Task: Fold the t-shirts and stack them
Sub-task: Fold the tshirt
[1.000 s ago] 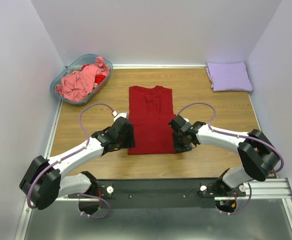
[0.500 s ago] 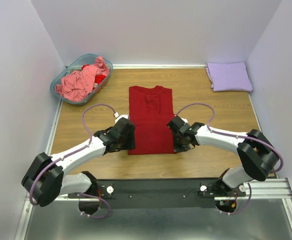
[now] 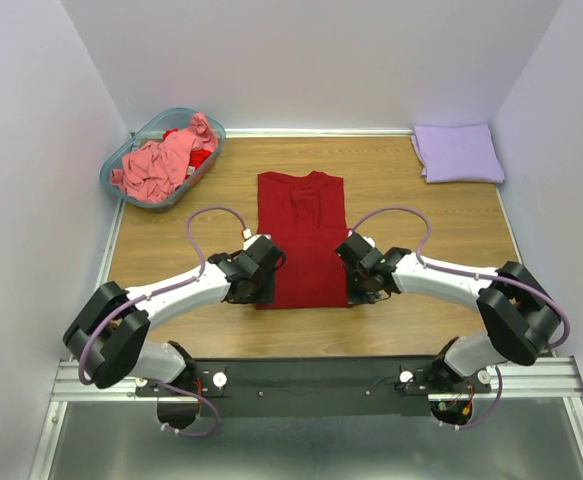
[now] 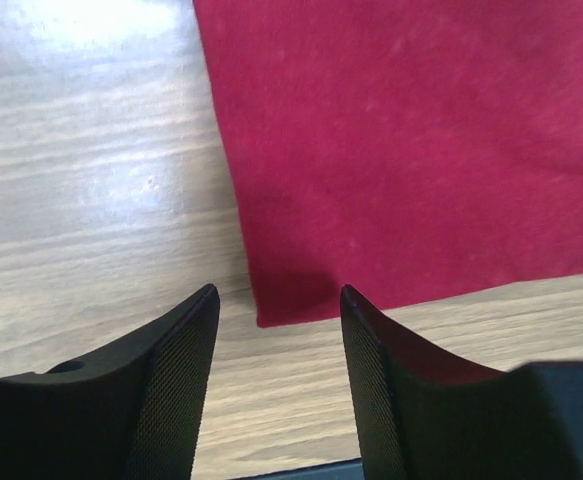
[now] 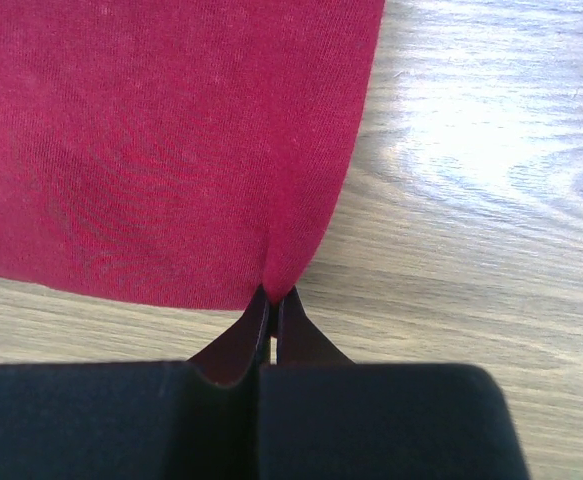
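So here we're looking down past our left gripper point(image 4: 278, 298), its two black fingers point(image 4: 176, 390) spread apart at the bottom of the view, textured inner faces toward each other. The dark red t-shirt point(image 4: 411, 150) fills the upper right, lying flat on the wooden table point(image 4: 91, 200). Its near left corner sits right in the gap between the fingertips, with a small shadow on it. We can't tell if either finger actually touches the cloth. There's bright glare on the wood at top left.

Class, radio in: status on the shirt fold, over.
Right gripper shut on dark red t-shirt, near right corner. Left gripper open, astride near left corner. Shirt flat, nothing on it.
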{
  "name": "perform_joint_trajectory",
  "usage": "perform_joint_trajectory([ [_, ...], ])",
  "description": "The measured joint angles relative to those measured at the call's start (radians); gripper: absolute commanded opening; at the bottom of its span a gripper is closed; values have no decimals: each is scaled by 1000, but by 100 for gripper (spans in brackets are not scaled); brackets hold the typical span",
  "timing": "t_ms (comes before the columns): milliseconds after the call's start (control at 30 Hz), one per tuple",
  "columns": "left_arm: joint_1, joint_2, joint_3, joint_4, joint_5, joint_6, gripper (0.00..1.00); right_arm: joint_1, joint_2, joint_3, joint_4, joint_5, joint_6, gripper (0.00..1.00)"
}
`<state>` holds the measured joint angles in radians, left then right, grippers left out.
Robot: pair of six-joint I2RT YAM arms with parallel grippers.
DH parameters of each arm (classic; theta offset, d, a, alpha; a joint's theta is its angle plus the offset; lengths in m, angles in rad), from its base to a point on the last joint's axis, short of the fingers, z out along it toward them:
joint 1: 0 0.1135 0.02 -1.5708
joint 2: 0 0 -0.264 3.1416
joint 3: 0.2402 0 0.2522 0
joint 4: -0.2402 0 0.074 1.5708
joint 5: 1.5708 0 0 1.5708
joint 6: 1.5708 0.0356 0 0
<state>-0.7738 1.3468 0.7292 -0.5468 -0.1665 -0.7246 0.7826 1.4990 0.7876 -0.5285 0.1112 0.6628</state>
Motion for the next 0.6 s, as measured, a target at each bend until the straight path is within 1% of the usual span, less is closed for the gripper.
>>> perform_joint_trajectory([
  [200, -8, 26, 2, -41, -8, -4, 56, 0, -10, -12, 15, -2, -7, 0],
  [433, -12, 77, 14, -35, -8, -2, 54, 0, -14, -17, 21, -3, -10, 0],
  [533, -14, 89, 22, -30, -7, 0, 49, 0, -15, -18, 23, -3, -10, 0],
  [600, -16, 97, 28, -28, -5, 1, 44, 0, -16, -19, 23, -3, -10, 1],
])
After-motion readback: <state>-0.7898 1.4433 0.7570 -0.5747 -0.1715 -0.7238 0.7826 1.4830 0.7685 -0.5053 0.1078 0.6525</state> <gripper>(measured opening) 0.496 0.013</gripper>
